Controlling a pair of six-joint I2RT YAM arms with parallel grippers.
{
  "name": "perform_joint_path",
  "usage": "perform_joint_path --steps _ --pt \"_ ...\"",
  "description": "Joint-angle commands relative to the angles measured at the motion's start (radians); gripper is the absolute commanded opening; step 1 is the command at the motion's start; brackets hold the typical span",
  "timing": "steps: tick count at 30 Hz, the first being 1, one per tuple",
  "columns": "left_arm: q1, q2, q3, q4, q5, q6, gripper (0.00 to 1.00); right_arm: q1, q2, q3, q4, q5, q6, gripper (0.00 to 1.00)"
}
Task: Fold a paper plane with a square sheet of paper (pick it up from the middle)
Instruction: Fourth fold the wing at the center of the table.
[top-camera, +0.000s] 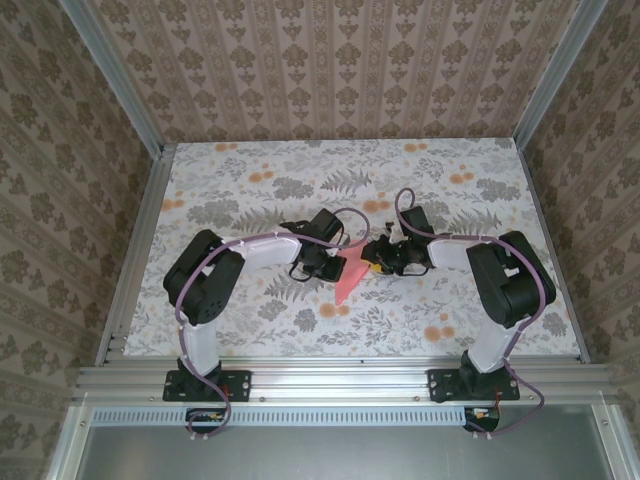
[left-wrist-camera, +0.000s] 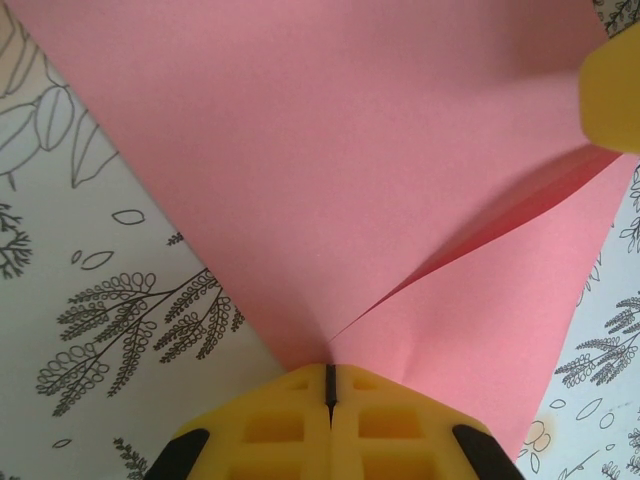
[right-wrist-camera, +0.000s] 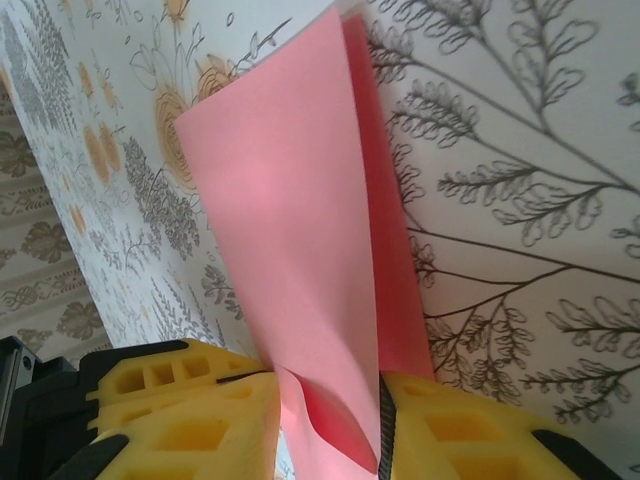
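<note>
Sheet x1; tools x2: L tool pinching, R tool straddling.

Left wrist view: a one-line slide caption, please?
Left gripper shut on the narrow end of the creased square sheet of paper, over the floral table.

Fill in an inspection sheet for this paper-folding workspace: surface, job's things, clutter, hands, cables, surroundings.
surface: table covered in a floral print of grey leaves and orange flowers.
job's things: pink paper, creased, between the two hands near the table's middle.
clutter: nothing seen.
hands: left hand shut on the pink paper; right hand open, with a finger on either side of the paper.
cables: purple cables run along both arms and loop near the wrists.
surroundings: wallpapered walls on three sides; aluminium frame along the near edge.
</note>
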Motion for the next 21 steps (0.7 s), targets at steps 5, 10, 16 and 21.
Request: perform_joint_path --steps 5,10,16,21 --pt "0.0 -0.039 -0.016 0.003 -0.007 0.003 0.0 0.017 0.008 0.002 0.051 -0.106 -0.029 0.34" --pt "0.006 -0.047 -0.017 -0.004 -0.008 0.002 0.0 0.016 0.021 0.01 0.032 -0.116 -0.064 0.32" --pt "0.006 -0.1 -0.041 0.017 -0.016 -0.011 0.06 0.016 0.029 0.028 -0.016 -0.105 -0.091 0.11" --pt "-0.003 -0.2 -0.081 0.055 -0.04 -0.026 0.24 0.018 -0.02 0.012 -0.026 -0.061 -0.044 0.04"
